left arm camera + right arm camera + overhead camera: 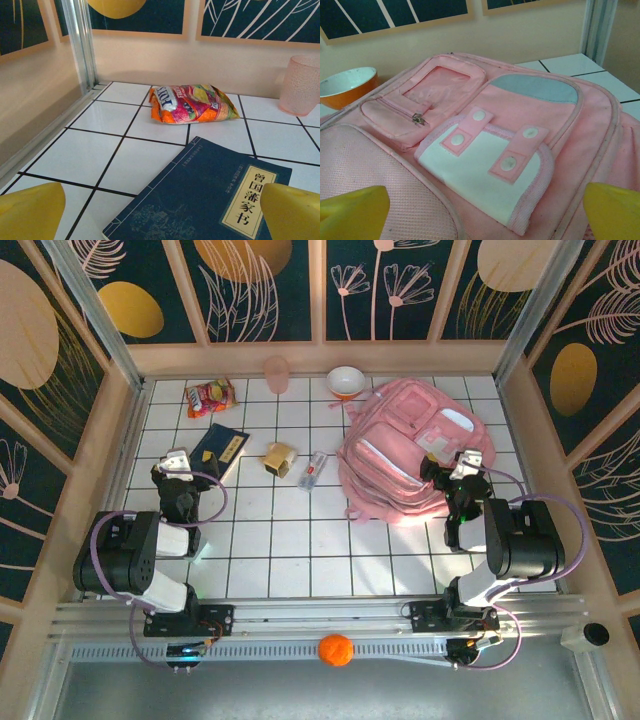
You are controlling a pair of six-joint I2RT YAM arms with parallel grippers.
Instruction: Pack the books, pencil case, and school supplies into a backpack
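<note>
Glossy tiled table (300, 550): flat navy book (200, 195), edge cut off, is seen between parted left fingers (30, 210); soft pink backpack (485, 125) between parted right fingers (612, 210).

I read 曾国藩家书 running down the yellow label (249, 197) on the navy book (190, 200), smaller columns beside it too fine for me, and blue lettering on the snack packet (192, 104) I cannot make out.

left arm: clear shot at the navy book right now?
Probably yes. The left hand is open right beside the book, which lies flat with nothing on it or between them; the snack packet sits beyond it, apart.
</note>
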